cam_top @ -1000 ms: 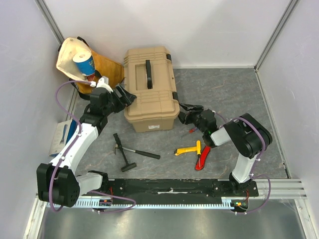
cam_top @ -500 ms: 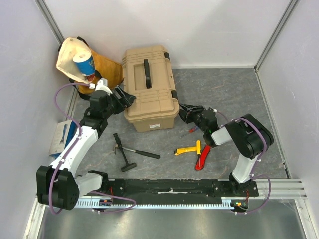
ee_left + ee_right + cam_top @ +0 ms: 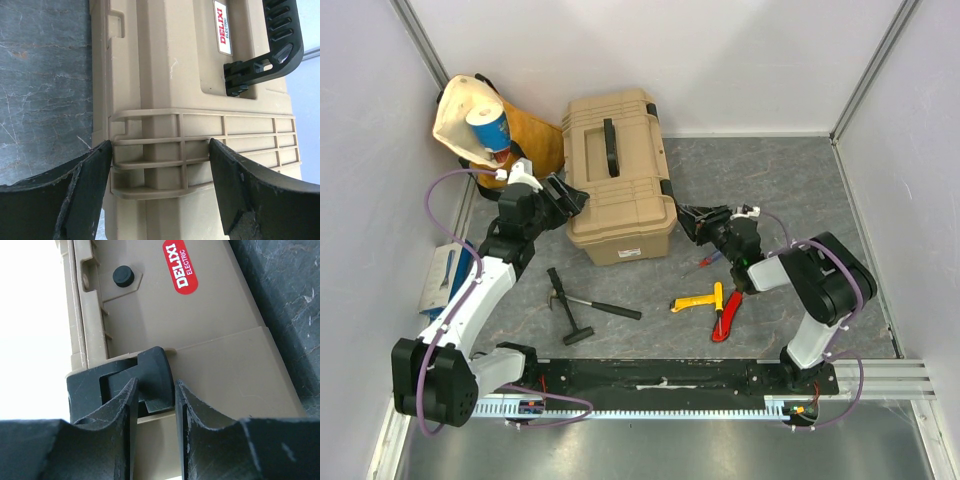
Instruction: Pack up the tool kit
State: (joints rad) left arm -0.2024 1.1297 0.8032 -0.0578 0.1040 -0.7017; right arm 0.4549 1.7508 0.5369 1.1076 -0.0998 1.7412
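Top external view: a large tan plastic toolbox sits toward the back of the grey marbled worktop, lid down, its black carry handle standing up from the lid. The left hand is at the box's left side and the right hand at its front right corner.

On the worktop in front of the box, all outside it, lie:
- a black hammer, toward the left
- a yellow-handled tool, just beside a red knife
- a small red-blue screwdriver, just below the right hand

A yellow-cream cloth bag with a blue-and-white cylinder in it leans in the back left corner.

Left wrist view: the left hand is spread wide, its dark fingers straddling a ribbed block on the toolbox edge. Whether they touch it I cannot tell.

Right wrist view: the right hand is closed nearly together on a black latch on the toolbox side, which fills the narrow gap between the fingers. A red oval label reads DELIXI ELECTRIC.
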